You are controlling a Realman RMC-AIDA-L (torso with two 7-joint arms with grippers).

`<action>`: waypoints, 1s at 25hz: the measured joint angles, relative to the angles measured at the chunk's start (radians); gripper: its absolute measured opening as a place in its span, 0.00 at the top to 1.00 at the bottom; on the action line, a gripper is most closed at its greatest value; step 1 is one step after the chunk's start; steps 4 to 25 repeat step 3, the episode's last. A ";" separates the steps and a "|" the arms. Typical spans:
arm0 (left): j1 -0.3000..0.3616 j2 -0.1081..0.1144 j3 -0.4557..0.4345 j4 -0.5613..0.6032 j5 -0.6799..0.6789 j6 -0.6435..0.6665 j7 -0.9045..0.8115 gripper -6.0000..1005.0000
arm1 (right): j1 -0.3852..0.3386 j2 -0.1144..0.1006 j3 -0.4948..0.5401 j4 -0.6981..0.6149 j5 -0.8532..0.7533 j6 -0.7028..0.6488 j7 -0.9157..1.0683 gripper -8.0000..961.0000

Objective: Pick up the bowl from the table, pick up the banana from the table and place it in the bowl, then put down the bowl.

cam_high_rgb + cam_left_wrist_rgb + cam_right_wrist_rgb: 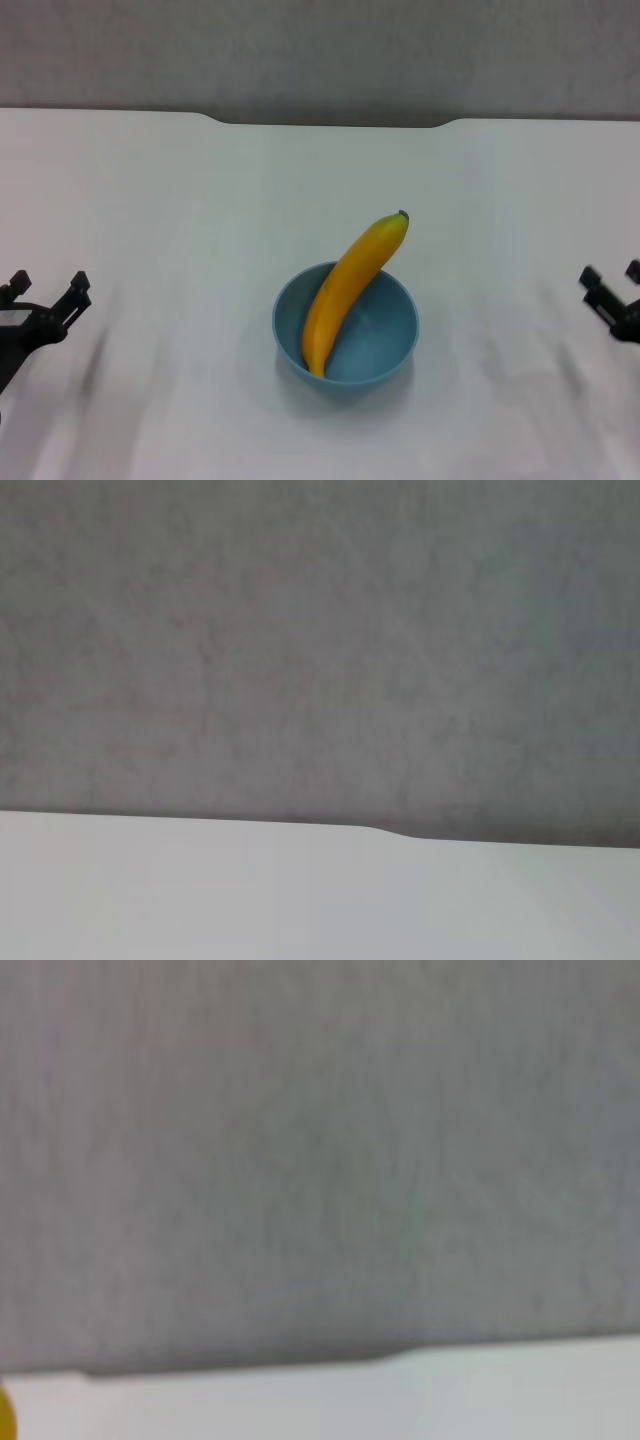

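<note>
The light-blue bowl [385, 340] stands on the white table [160, 200], a little toward me from its middle. The yellow-orange banana [350, 285] lies in the bowl, its lower end on the bowl's bottom and its dark tip sticking out over the far rim. My left gripper [47, 288] is at the left edge of the head view, open and empty, far from the bowl. My right gripper [612, 278] is at the right edge, open and empty, also far from the bowl. A sliver of the banana [5, 1415] shows in the right wrist view.
The table's far edge has a notch [335, 122] with a grey wall behind it. The left wrist view shows only the table [300, 900] and the grey wall.
</note>
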 joint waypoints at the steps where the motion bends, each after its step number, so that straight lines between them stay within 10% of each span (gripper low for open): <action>1: 0.000 0.000 0.001 0.000 0.000 0.000 0.000 0.17 | 0.001 0.000 -0.015 0.000 0.000 -0.012 -0.002 0.26; 25: 0.001 -0.002 0.004 0.000 0.000 0.000 0.004 0.17 | 0.004 -0.001 -0.051 0.001 0.000 -0.034 -0.010 0.26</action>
